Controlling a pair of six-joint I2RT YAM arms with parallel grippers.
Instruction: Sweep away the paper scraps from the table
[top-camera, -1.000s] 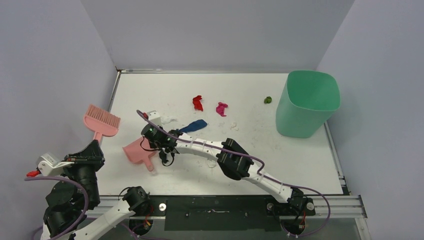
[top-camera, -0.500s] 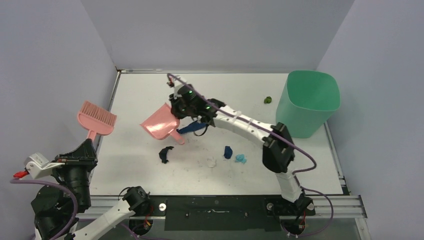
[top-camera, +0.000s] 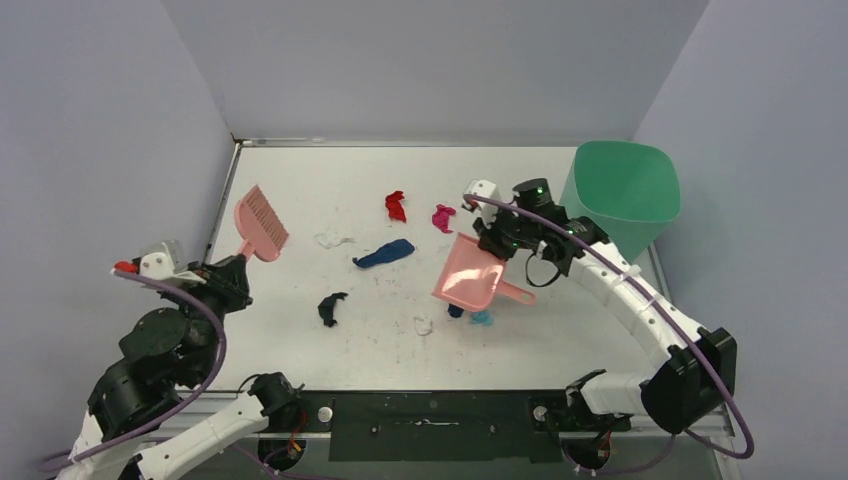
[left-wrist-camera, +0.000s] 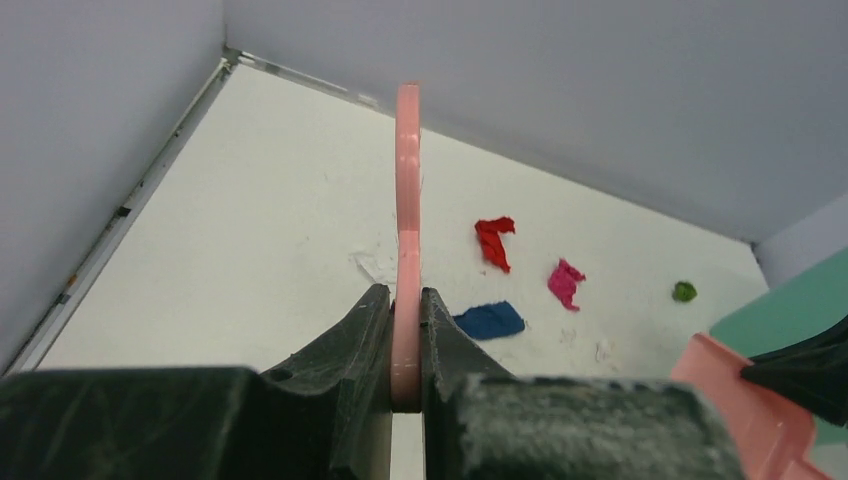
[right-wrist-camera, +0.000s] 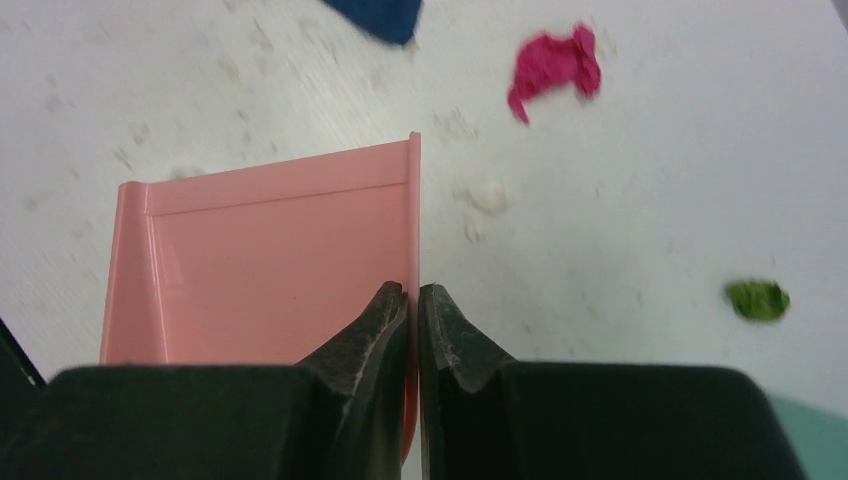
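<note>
Paper scraps lie spread over the table (top-camera: 290, 180): red (top-camera: 396, 205), magenta (top-camera: 442, 216), dark blue (top-camera: 384, 253), a dark one (top-camera: 330, 307), white (top-camera: 424, 325) and cyan (top-camera: 482, 318). A green scrap (right-wrist-camera: 757, 300) shows in the right wrist view. My left gripper (top-camera: 232, 268) is shut on the handle of the pink brush (top-camera: 262, 222), held up at the table's left side; the left wrist view shows the brush (left-wrist-camera: 406, 200) edge-on. My right gripper (top-camera: 510, 240) is shut on the side wall of the pink dustpan (top-camera: 468, 282), which hangs tilted over the scraps right of centre.
A green bin (top-camera: 615, 205) stands at the back right, just right of my right wrist. Grey walls close in the table at the back and both sides. A metal rail runs along the near edge.
My right arm has swung the dustpan from the left middle, past the table's centre, to the right beside the bin. My left arm has carried the brush rightward over the table's left edge.
</note>
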